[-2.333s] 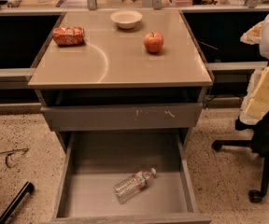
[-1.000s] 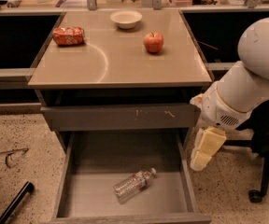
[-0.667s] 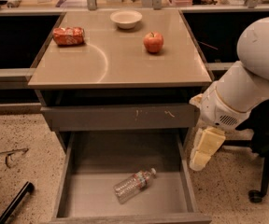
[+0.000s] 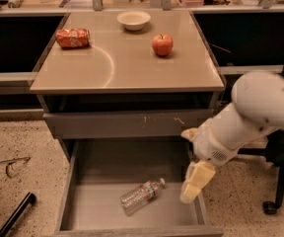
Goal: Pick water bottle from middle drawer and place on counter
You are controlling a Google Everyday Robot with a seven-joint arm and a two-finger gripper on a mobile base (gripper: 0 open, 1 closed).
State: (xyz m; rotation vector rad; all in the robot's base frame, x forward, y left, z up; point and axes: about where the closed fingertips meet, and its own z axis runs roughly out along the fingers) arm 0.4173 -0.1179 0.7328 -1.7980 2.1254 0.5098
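Observation:
The water bottle [image 4: 141, 195], clear and ribbed with a white cap, lies on its side on the floor of the open middle drawer [image 4: 102, 167], cap toward the right. My gripper [image 4: 195, 182] hangs at the end of the white arm over the drawer's right side, just right of the bottle's cap and apart from it. The tan counter [image 4: 127, 63] with its pale arc lies above the drawer.
On the counter sit a crushed orange-red can [image 4: 73, 37], a white bowl [image 4: 133, 19] and a red apple [image 4: 162, 44]. A scratched grey drawer front [image 4: 127, 123] is above the open drawer. An office chair base [image 4: 272, 201] stands at the right. A dark bar [image 4: 14, 215] lies on the floor at left.
The arm has swung in from the right edge and moved left and down, bringing the gripper over the drawer's right side close to the bottle. The bottle has not moved.

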